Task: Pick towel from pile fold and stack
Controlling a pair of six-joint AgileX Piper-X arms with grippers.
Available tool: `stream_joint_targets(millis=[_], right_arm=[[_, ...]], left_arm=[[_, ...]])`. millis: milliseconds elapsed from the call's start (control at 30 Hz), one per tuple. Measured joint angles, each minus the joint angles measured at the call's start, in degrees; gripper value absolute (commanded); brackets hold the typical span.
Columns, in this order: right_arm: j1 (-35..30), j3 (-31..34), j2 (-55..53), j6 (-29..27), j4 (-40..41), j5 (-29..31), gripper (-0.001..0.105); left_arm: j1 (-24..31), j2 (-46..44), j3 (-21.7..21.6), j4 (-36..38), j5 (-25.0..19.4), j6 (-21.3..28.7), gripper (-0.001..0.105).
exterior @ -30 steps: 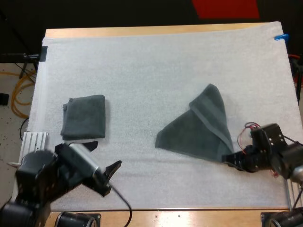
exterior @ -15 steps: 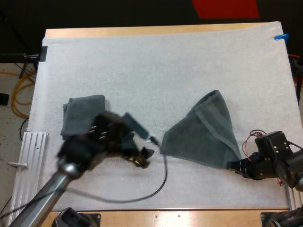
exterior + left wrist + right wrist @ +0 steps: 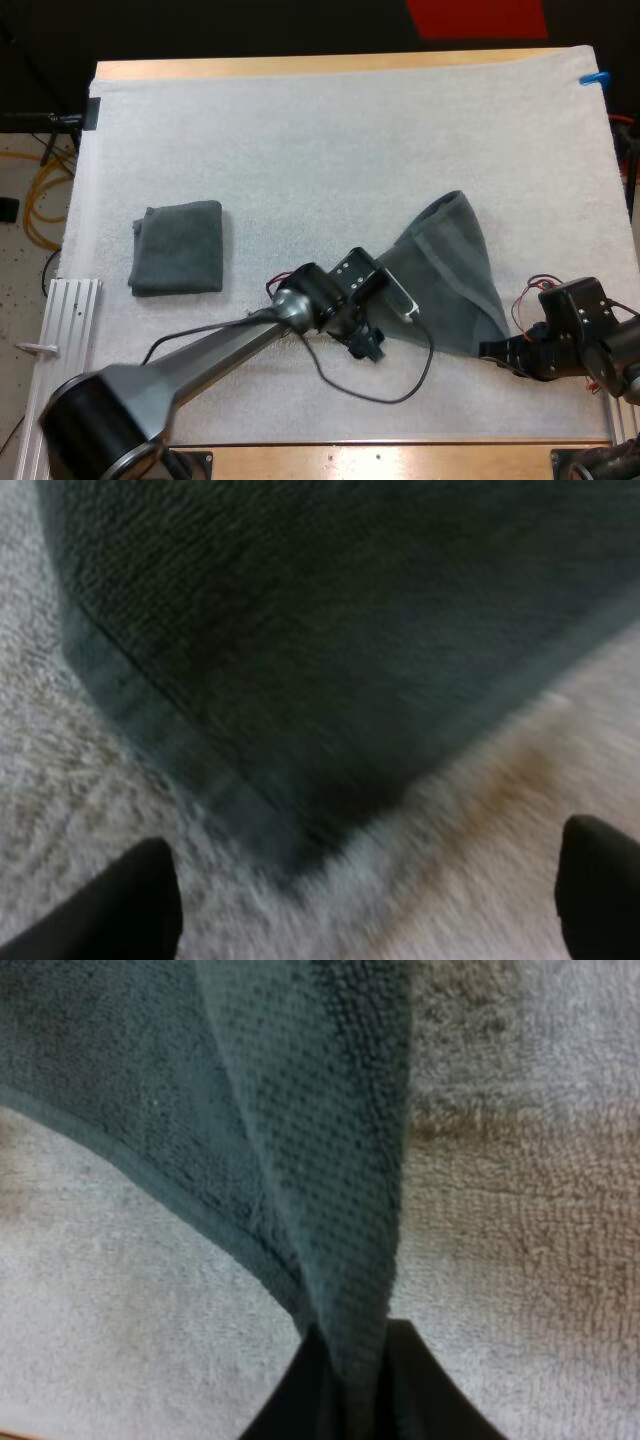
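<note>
Left gripper (image 3: 366, 345) spread wide, poised over towel (image 3: 450, 285), left corner, on mat (image 3: 300, 150). Right gripper (image 3: 497, 350) pinches its right corner. Folded towel (image 3: 178, 247) lies well apart, far left. Step: taking both corners for the fold. Next, probably: lower and close on that corner.

A robotics lab bench: a grey robot arm (image 3: 210, 355) reaches over a wooden table (image 3: 300, 65) laid with a white mat (image 3: 330, 150), an aluminium rail (image 3: 70, 300) and orange cable (image 3: 40, 200) beside it.
</note>
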Motion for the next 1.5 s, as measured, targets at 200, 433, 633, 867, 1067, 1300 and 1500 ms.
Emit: stream_joint_targets(millis=[200,433,633,867,1067,1300,1500], right_arm=[[0.0,0.0,0.0,0.0,0.6,0.0,0.0],[0.0,0.0,0.0,0.0,0.9,0.0,0.0],[0.0,0.0,0.0,0.0,0.9,0.0,0.0],[0.0,0.0,0.0,0.0,0.9,0.0,0.0],[0.0,0.0,0.0,0.0,0.9,0.0,0.0],[0.0,0.0,0.0,0.0,0.9,0.0,0.0],[0.0,-0.4,-0.1,-2.2,-0.3,0.0,0.0]], left_arm=[[0.2,5.8,-4.7,0.9,-1.4,-1.1,0.068],[0.2,8.1,-6.1,1.9,1.0,-1.4,0.041],[0.2,8.1,-6.1,3.3,-1.1,-1.6,0.04],[0.2,9.4,-6.3,3.5,-2.0,-1.6,0.041],[0.4,10.9,-7.5,5.4,0.4,-1.6,0.038],[0.4,11.0,-7.8,6.0,0.4,-1.6,0.0],[0.4,10.9,-9.6,9.5,0.1,-0.7,0.0]])
